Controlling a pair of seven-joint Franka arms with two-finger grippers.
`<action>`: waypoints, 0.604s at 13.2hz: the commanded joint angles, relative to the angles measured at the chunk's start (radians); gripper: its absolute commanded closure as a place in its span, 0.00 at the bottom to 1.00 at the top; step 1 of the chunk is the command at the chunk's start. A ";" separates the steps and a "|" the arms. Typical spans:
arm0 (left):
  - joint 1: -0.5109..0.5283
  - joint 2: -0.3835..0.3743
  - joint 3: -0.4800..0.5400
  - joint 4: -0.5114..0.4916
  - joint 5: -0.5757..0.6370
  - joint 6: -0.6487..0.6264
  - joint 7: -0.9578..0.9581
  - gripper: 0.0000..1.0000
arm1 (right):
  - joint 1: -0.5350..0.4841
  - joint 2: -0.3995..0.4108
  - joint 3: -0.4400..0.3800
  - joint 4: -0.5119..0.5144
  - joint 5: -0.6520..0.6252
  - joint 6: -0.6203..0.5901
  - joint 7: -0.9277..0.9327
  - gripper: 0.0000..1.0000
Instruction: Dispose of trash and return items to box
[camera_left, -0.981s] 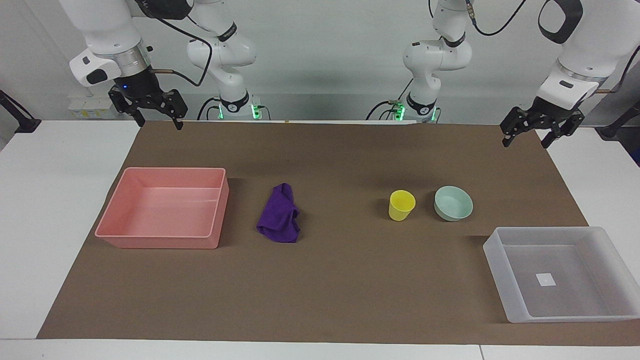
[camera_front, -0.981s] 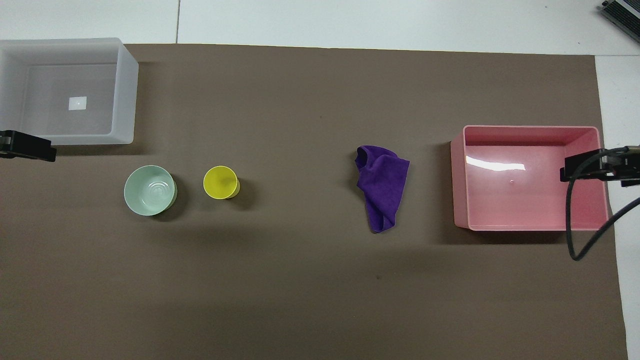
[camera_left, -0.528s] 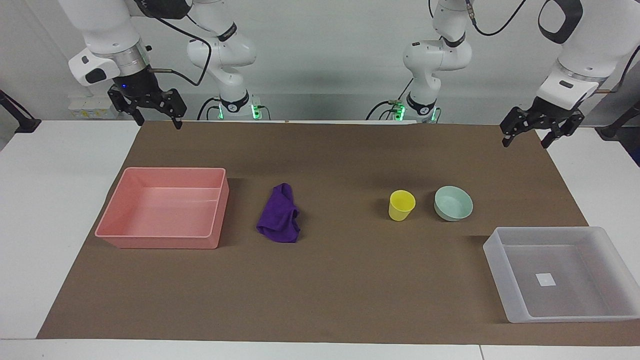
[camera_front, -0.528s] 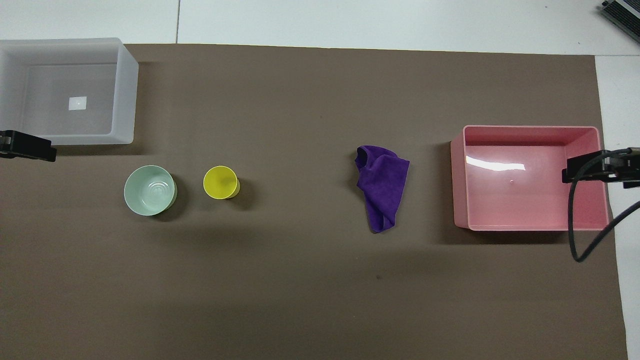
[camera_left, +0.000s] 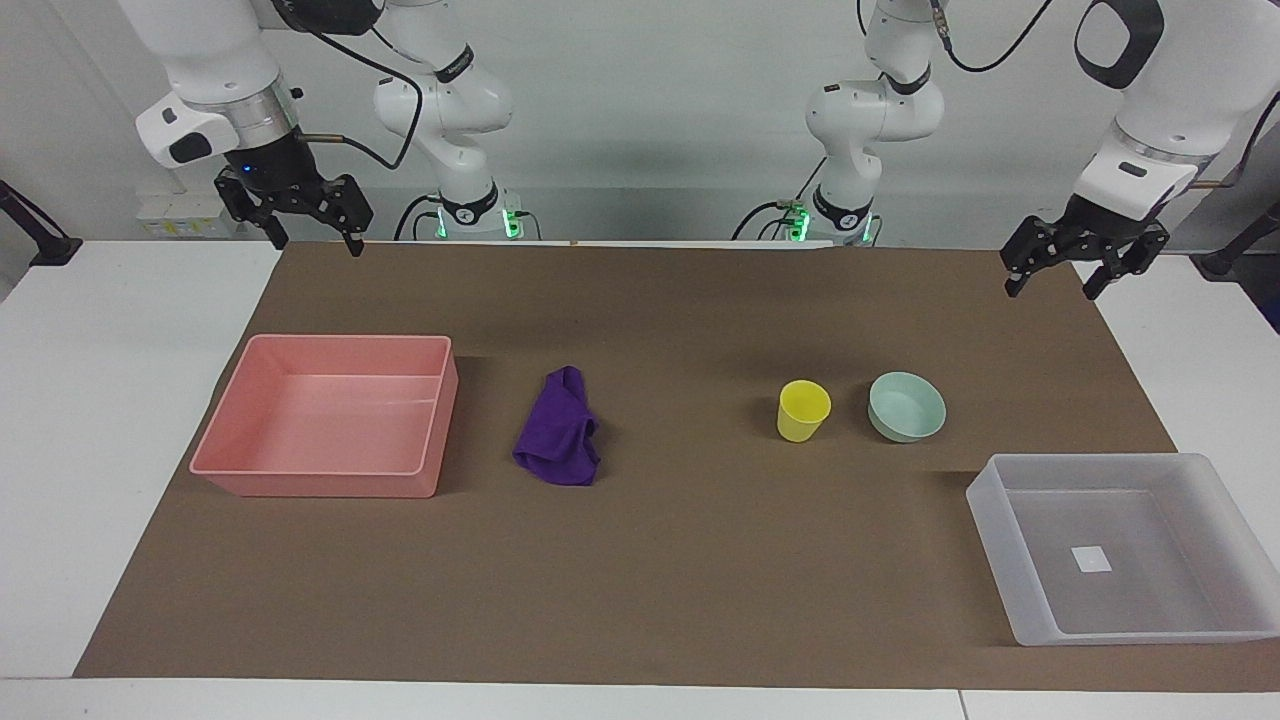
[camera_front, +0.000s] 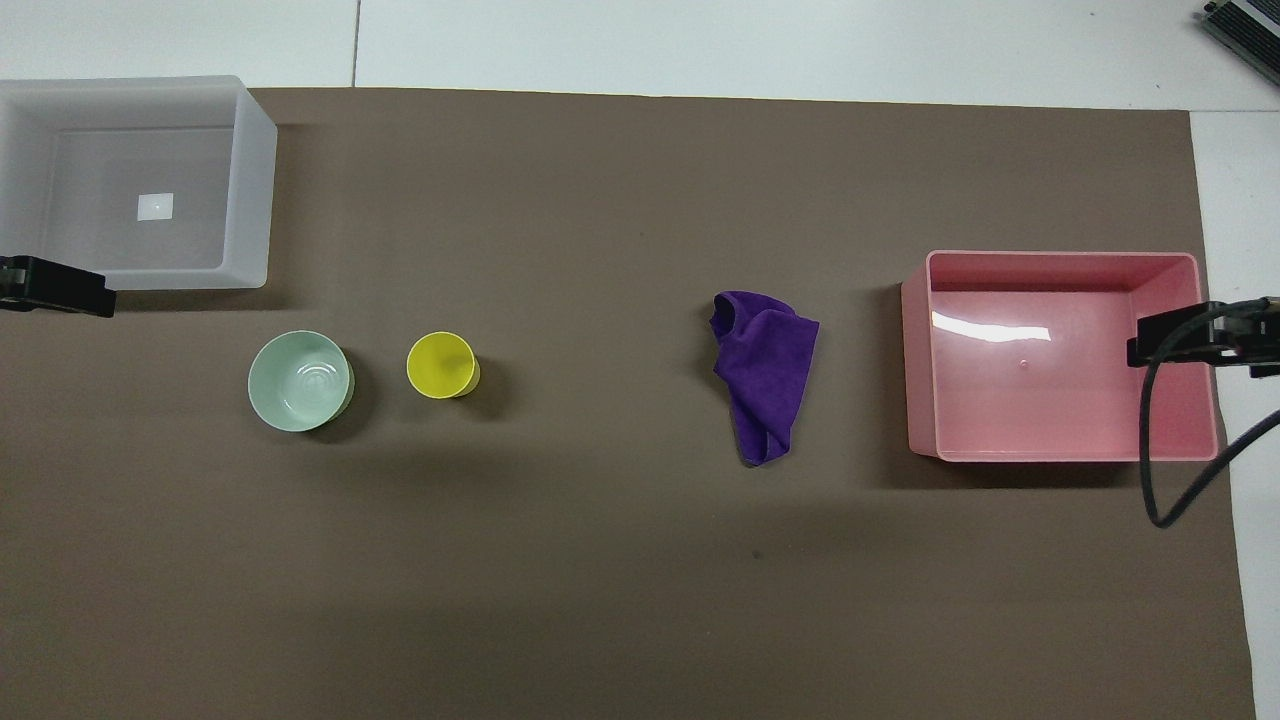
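Fingers of both grippers are spread apart and hold nothing. Right gripper (camera_left: 314, 236) hangs in the air over the mat's corner at the right arm's end, above the pink tray (camera_left: 327, 415). Beside that tray lies the purple rag (camera_left: 558, 428), crumpled on the brown mat (camera_left: 680, 560). Well apart stand the yellow cup (camera_left: 803, 410) and, just beside it, the green bowl (camera_left: 907, 406). Farther from the robots sits the clear box (camera_left: 1125, 547). Left gripper (camera_left: 1053, 279) hangs over the mat's edge at the left arm's end.
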 joint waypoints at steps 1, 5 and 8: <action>0.004 -0.008 -0.006 -0.062 -0.015 0.076 -0.014 0.00 | -0.014 -0.028 0.011 -0.023 0.007 -0.006 -0.024 0.00; -0.002 -0.037 -0.006 -0.247 -0.015 0.248 -0.015 0.00 | -0.019 -0.030 0.006 -0.023 0.007 0.006 -0.032 0.00; -0.007 -0.034 -0.007 -0.373 -0.015 0.387 -0.064 0.00 | -0.011 -0.031 0.011 -0.020 -0.006 0.006 -0.023 0.00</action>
